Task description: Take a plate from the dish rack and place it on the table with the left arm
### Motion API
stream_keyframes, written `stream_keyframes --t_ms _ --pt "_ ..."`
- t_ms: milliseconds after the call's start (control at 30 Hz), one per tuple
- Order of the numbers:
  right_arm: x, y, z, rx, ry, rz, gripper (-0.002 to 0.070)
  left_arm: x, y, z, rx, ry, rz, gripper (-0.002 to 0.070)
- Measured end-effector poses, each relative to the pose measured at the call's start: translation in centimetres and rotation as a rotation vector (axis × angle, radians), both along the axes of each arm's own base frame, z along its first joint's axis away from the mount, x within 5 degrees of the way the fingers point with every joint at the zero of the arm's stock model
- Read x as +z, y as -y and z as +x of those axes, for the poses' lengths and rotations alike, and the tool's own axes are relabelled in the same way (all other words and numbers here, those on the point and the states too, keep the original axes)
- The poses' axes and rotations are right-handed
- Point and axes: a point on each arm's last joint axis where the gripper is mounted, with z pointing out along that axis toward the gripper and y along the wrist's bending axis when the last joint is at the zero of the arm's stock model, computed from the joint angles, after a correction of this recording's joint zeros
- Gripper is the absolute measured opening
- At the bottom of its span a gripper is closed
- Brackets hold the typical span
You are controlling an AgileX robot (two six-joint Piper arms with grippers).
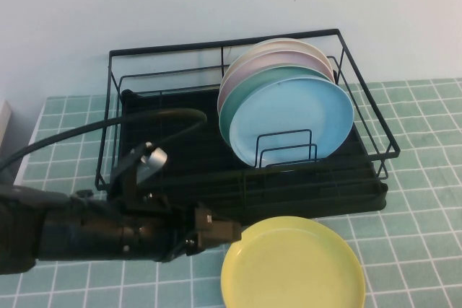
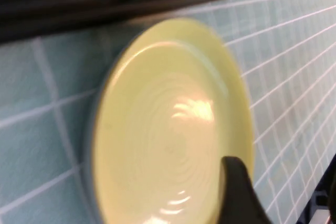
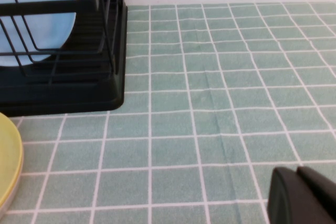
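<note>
The pale-yellow plate (image 1: 292, 265) lies flat on the green tiled table (image 1: 419, 200), just in front of the black dish rack (image 1: 180, 156). My left gripper (image 1: 229, 233) is above the plate's left rim, with the arm reaching in from the left. In the left wrist view the plate (image 2: 168, 129) fills the frame; one black finger (image 2: 236, 192) hangs over its rim and the other stands far off at the frame's edge, so the left gripper (image 2: 283, 177) is open and holds nothing. My right gripper (image 3: 296, 171) hovers shut over bare tiles, away from the plate (image 3: 8, 161).
Several plates stand upright in the rack's right half, a light-blue plate (image 1: 292, 120) in front, then teal, lavender and cream ones. The rack's left half is empty. A pale wall rises behind the rack. A white object (image 1: 3, 128) sits at the far left.
</note>
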Motion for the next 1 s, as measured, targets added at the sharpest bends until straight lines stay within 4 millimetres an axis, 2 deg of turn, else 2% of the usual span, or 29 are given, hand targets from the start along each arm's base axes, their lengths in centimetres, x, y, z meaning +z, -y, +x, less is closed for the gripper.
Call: stream_keyframes --t_ms 200,367,467,567,733,1000 --pt "0.0 0.0 0.0 0.0 0.0 0.0 -0.0002 4.9 -1.0 -2.2 -0.039 0.263 0.039 0.0197" --pt "0.0 0.0 0.0 0.0 0.0 0.0 -0.0002 9.9 -2.3 -5.5 -0.135 0.556 0.158 0.0067" --pt "0.0 0.0 0.0 0.0 0.0 0.0 -0.0002 12.4 -3.1 -7.0 -0.191 0.675 0.25 0.002" --pt "0.0 0.0 0.0 0.0 0.0 0.0 -0.0002 14.6 -3.9 -8.4 -0.224 0.764 0.344 0.0006" --pt "0.0 0.0 0.0 0.0 0.0 0.0 -0.0002 16.5 -4.2 -9.0 -0.231 0.829 0.378 0.0001" --pt "0.0 0.0 0.0 0.0 0.0 0.0 -0.0002 16.9 -3.9 -9.1 -0.214 0.815 0.315 -0.0001"
